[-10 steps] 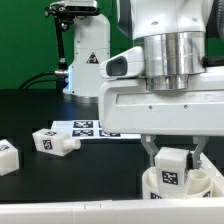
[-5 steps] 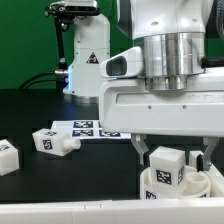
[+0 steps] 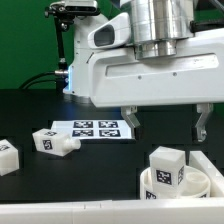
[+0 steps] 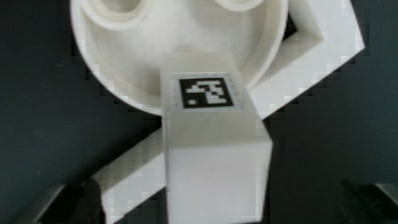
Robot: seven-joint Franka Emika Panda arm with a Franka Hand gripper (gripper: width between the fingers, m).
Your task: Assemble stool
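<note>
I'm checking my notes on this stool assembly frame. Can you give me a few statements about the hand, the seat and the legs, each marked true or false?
1. The hand is open and holds nothing. True.
2. The hand's fingers clamp the leg that is in the seat. False: they hang above that leg, on either side, not touching it.
3. One leg stands in the seat. True.
4. Every leg in view is already in the seat. False: a loose leg lies near the marker board, and a second loose leg lies at the exterior view's left edge.
</note>
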